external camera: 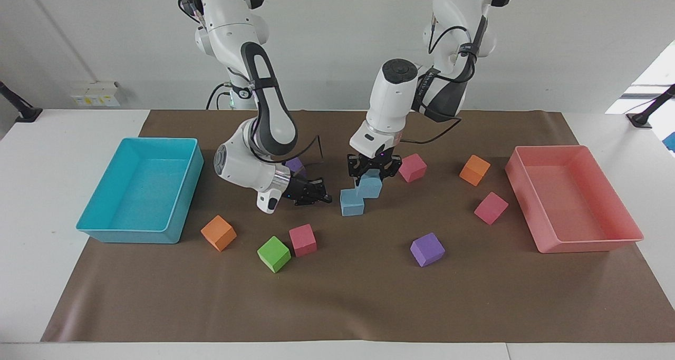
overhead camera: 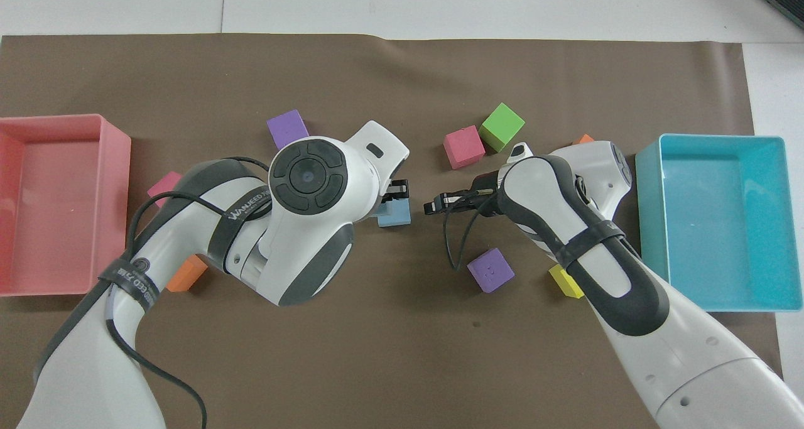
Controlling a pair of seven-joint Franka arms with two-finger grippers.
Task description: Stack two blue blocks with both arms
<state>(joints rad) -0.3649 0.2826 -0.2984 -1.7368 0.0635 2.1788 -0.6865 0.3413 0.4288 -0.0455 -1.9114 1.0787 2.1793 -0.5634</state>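
Brown mat [external camera: 337, 297]: covers most of the table; carries everything below.

Turquoise tray [external camera: 140, 191]: at the right arm's end. Pink tray [external camera: 572, 199]: at the left arm's end.

Left arm [overhead camera: 188, 253]: reaches toward the table's middle; in the overhead view its wrist housing covers most of the held cube but little of the cube beneath.

Right arm [overhead camera: 603, 253]: waits low over the mat, partly covering a yellow cube [overhead camera: 563, 281] and an orange cube [overhead camera: 584, 139], of which only a corner shows.

Held blue block [external camera: 370, 185]: matte light-blue cube, clamped between the fingers of the left gripper [external camera: 373, 166], raised, over the resting block's edge nearer the robots, toward the left arm's end. Contact between the two cannot be made out.

Resting blue block [external camera: 352, 202]: same cube, flat on the mat at the middle; most of it [overhead camera: 396, 214] shows overhead.

Right gripper [external camera: 315, 194]: just beside the resting block, toward the right arm's end, not touching it; finger gap cannot be told.

Purple cube [external camera: 293, 164]: half hidden by the right arm's wrist in the facing view.
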